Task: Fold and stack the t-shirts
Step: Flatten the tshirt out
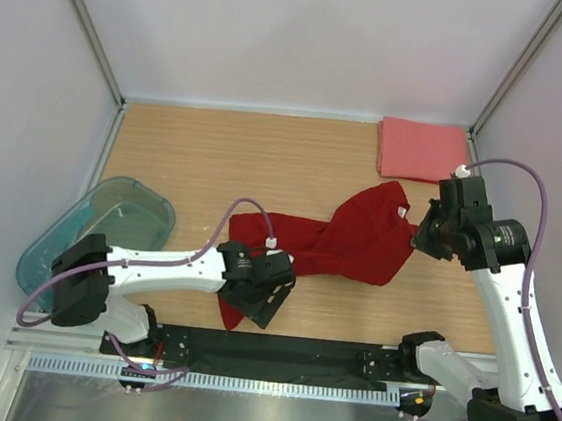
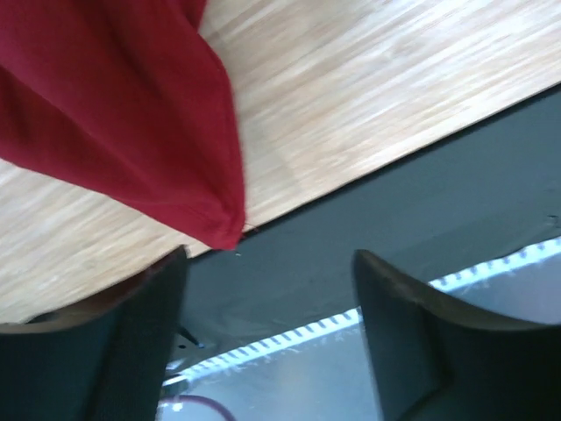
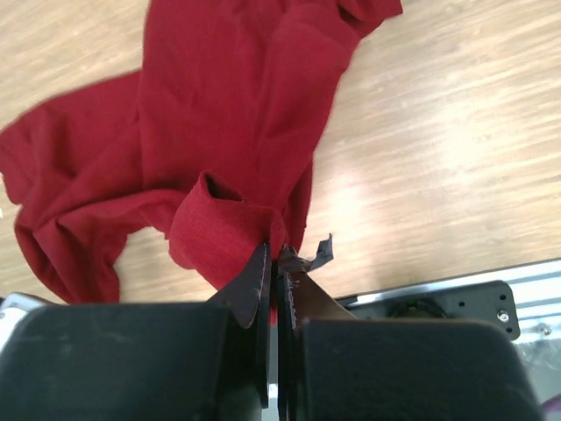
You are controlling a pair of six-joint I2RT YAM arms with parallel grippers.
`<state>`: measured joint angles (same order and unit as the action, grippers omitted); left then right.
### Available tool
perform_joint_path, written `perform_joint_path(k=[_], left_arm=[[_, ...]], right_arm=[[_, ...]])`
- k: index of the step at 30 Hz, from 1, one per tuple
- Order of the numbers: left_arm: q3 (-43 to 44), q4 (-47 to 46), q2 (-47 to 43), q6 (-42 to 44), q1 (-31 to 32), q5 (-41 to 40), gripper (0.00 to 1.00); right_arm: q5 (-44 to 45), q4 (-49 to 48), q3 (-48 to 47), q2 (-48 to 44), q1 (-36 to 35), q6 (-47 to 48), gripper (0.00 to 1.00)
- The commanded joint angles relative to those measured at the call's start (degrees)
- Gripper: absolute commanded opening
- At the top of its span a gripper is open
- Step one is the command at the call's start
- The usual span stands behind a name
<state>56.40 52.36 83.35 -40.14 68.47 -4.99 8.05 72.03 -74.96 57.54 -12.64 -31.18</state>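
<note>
Where dark red shirt (image 1: 358,244) lies: crumpled, on the near side of salmon-pink shirt (image 1: 423,150), apart from it.
Salmon-pink shirt: folded flat.
Right gripper (image 3: 276,281): clamped on a fold of dark red shirt.
Left gripper (image 2: 272,324): jaws wide, nothing held, at the hem farthest from salmon-pink shirt.

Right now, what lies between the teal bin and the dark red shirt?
Top external view: bare table and the left arm with its purple cable, spanning from beside the teal bin to the dark red shirt.
</note>
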Motion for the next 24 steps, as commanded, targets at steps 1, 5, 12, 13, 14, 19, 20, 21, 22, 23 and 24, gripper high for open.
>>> perform_joint_path(k=[1,5,12,13,14,19,20,21,22,23,24], left_arm=[[-0.7,-1.6,-4.8,-7.8,0.7,0.4,0.81],[-4.0,-0.4,-12.1,-16.8,0.7,0.4,0.79],[-14.6,-0.8,-22.2,-35.5,0.7,-4.1,0.45],[-15.9,-1.4,-23.1,-36.7,0.7,-4.1,0.44],[-16.8,-2.7,-23.1,-38.7,0.7,-4.0,0.43],[-18.0,-2.8,-19.6,-40.9,0.7,-6.2,0.54],[-17.9,-3.4,-17.9,-40.9,0.7,-6.5,0.55],[-17.7,-3.8,-17.0,-40.7,0.7,-6.8,0.57],[-17.5,-4.8,-16.0,-40.4,0.6,-7.0,0.59],[-17.5,-5.5,-15.1,-40.3,0.6,-6.9,0.6],[-17.6,-6.3,-13.2,-40.1,0.6,-6.6,0.6]], right_arm=[[-1.7,0.7,0.6,0.3,-0.1,1.5,0.01],[-3.8,-1.1,1.0,1.2,-0.1,2.9,0.01],[-7.4,-2.8,1.6,1.7,-0.2,4.7,0.01],[-7.4,-2.8,1.7,1.6,-0.2,4.9,0.01],[-9.2,-2.9,2.1,1.6,-0.3,5.0,0.01],[-12.1,-3.6,3.5,1.4,-1.3,4.2,0.01],[-12.3,-3.7,4.0,1.1,-1.8,3.9,0.01],[-12.2,-3.7,4.1,1.0,-1.9,4.2,0.01],[-11.9,-3.7,4.2,1.3,-2.3,4.3,0.01],[-11.7,-3.6,4.1,1.3,-2.7,4.5,0.01],[-11.5,-3.5,4.0,1.2,-2.8,4.5,0.01]])
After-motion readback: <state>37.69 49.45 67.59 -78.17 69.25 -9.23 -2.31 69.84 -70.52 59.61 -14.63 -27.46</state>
